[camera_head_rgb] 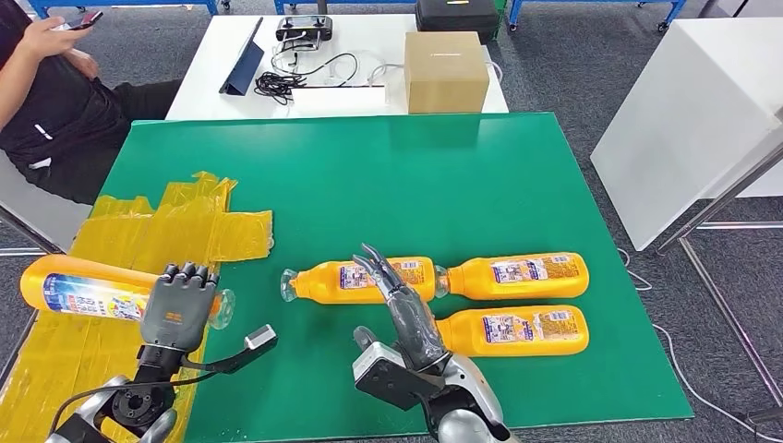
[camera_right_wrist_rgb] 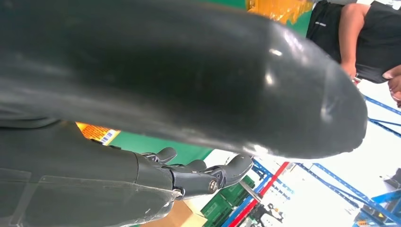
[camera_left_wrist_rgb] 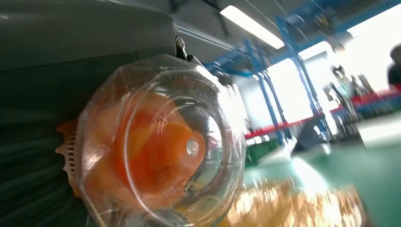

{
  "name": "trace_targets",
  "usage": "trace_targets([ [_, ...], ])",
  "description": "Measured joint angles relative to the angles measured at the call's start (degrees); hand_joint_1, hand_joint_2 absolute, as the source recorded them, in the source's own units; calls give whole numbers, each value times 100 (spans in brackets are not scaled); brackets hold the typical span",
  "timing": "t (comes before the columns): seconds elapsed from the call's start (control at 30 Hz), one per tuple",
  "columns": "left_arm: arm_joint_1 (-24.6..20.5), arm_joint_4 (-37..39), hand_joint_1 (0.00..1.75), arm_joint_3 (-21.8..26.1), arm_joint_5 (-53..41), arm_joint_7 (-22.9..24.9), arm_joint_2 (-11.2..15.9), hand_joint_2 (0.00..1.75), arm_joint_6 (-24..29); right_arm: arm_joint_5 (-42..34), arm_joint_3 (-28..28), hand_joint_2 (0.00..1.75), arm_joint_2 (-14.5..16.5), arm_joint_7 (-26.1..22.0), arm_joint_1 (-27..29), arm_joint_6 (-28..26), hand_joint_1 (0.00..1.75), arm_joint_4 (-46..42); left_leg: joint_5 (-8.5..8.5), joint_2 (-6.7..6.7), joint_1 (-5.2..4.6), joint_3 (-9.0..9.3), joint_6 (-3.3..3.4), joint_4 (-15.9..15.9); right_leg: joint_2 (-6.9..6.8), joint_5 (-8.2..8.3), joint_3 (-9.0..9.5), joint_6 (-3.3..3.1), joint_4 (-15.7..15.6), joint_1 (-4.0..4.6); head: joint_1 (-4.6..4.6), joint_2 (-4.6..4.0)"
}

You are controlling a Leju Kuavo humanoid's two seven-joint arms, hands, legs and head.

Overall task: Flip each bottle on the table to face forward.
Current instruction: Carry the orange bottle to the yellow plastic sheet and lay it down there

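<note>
Several orange bottles with clear caps lie on their sides on the green table [camera_head_rgb: 369,175]. My left hand [camera_head_rgb: 177,306] grips one bottle [camera_head_rgb: 78,286] near its neck, over the yellow sheet at the table's left edge; its clear cap [camera_left_wrist_rgb: 161,142] looms close in the left wrist view. My right hand [camera_head_rgb: 399,293] has its fingers spread and lies over the middle bottle [camera_head_rgb: 346,280], holding nothing. Two more bottles lie to the right, one further back [camera_head_rgb: 517,275] and one nearer [camera_head_rgb: 522,330]. The right wrist view is taken up by my thumb [camera_right_wrist_rgb: 189,71] and dark fingers [camera_right_wrist_rgb: 198,172].
Crumpled yellow plastic sheet [camera_head_rgb: 175,231] covers the table's left part. Behind stands a white table with a cardboard box [camera_head_rgb: 445,71], cables and a tablet. A person in black [camera_head_rgb: 46,101] sits at the back left. A white cabinet [camera_head_rgb: 692,120] stands to the right.
</note>
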Motion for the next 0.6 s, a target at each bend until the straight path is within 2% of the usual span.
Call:
trace_targets([
  [0.2, 41, 539, 175, -51, 0, -699, -65, 175, -245, 48, -11, 0, 54, 72, -38, 68, 0, 0, 0, 0, 1, -1, 0, 0, 0, 0, 0, 0, 0, 1, -1, 0],
  [0.43, 191, 867, 175, 244, 0, -1435, -366, 175, -448, 113, -18, 0, 85, 133, -111, 132, 0, 2, 0, -9, 2, -1, 0, 0, -6, 0, 3, 0, 0, 2, -1, 0],
  [0.6, 210, 953, 175, 474, 0, -1588, -518, 175, -502, 126, -22, 0, 100, 148, -137, 156, 0, 2, 1, -11, 2, 4, 0, -1, -8, 0, 8, 0, 0, 2, -1, 0],
])
